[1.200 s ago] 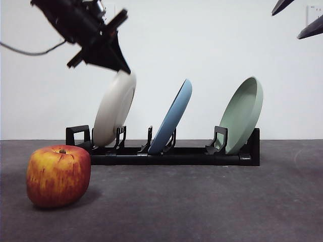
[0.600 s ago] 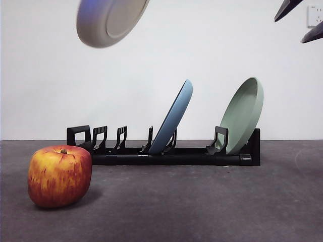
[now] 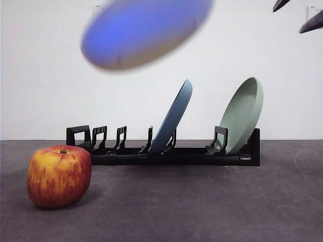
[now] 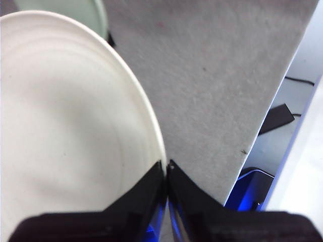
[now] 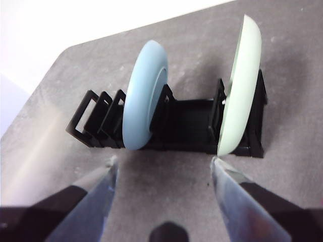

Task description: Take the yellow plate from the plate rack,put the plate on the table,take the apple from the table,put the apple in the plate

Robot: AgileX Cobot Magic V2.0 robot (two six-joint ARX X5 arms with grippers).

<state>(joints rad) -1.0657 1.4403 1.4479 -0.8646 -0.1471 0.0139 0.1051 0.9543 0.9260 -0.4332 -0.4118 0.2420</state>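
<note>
the yellow plate (image 3: 144, 31) hangs high in the air in the front view, at about 11 o'clock from the black plate rack (image 3: 166, 150), well clear of it. it shows there as a wide, blurred oval, its underside in bluish shadow with a pale lower edge. in the left wrist view the plate (image 4: 65, 126) is cream, matte and round, with faint rings on its face and a raised rim. the left end effector (image 4: 166, 169) is clenched on that rim, one black jaw on each side of it, with the grey bench (image 4: 212, 91) below.

half a second ago the plate sat at the top left of the front view, smaller and tipped up steeply, showing its base ring. now it is larger in the picture, lies further toward the middle and is flatter. a second ago it leaned in the rack's first slots with the arm on its top edge; those slots now stand bare.

the plate's long axis runs nearly level, rising a little from 8 o'clock to 2 o'clock, its underside turned down toward the bench (image 3: 202, 201).

the apple (image 3: 59, 176), red with yellow streaks and a brown stem, sits on the bench at 8 o'clock from the rack, where it was before. the blue plate (image 3: 174, 117) and green plate (image 3: 245, 113) lean in the rack, unmoved. the right end effector (image 5: 164, 169) waits with its jaws released and wide apart above the rack (image 5: 186, 123).
</note>
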